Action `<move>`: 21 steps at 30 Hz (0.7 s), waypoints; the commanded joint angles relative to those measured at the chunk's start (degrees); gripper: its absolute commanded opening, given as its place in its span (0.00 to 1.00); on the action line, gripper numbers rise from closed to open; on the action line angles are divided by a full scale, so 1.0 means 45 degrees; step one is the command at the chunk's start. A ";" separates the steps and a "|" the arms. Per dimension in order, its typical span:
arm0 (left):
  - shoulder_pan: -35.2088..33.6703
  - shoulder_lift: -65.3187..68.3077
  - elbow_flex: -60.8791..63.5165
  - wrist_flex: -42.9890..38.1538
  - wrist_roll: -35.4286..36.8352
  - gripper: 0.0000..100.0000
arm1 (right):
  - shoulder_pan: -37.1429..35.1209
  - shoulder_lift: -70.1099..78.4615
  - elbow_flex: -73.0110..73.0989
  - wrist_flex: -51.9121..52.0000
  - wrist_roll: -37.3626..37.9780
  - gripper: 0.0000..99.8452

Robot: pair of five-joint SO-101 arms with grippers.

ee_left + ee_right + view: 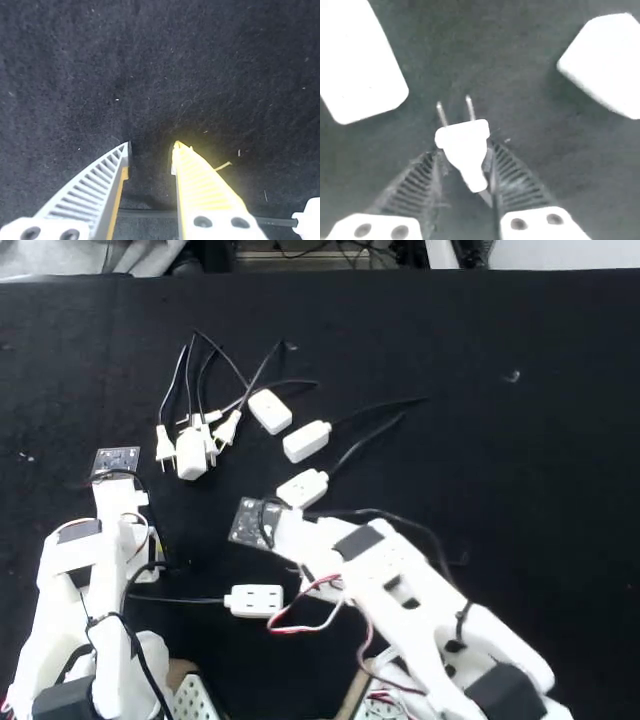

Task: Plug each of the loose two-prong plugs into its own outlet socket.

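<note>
a black cloth-covered table [520, 490] carries everything. the white right arm [420, 600] stretches from the near right toward the middle, and the white left arm [80, 580] stands at the near left.

four white rectangular outlet sockets on black cords lie on the cloth. the far socket [270, 410], the middle socket [307, 440] and the near socket [302, 487] form a loose row. the fourth socket [255, 600] lies nearer, between the arms.

left of the row, a bunch of white plugs [195, 445] lies huddled together. i cannot tell whether any of them is seated.

the right gripper [464, 152] is closed narrowly on a small white two-prong plug [464, 142], just near of the near socket. the plug's metal prongs point away from the wrist.

the left gripper [150, 147] is slightly parted over bare cloth and holds nothing.
</note>
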 commanded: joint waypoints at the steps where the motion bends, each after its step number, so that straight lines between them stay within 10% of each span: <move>1: -0.0303 0.0039 0.0049 -0.0469 -0.0156 0.14 | 0.0293 0.0694 -0.1123 0.0821 -0.0137 0.16; 21: -0.0303 0.0039 0.0049 -0.0469 -0.0156 0.14 | 0.1661 -0.0928 -0.0107 0.1192 0.3692 0.18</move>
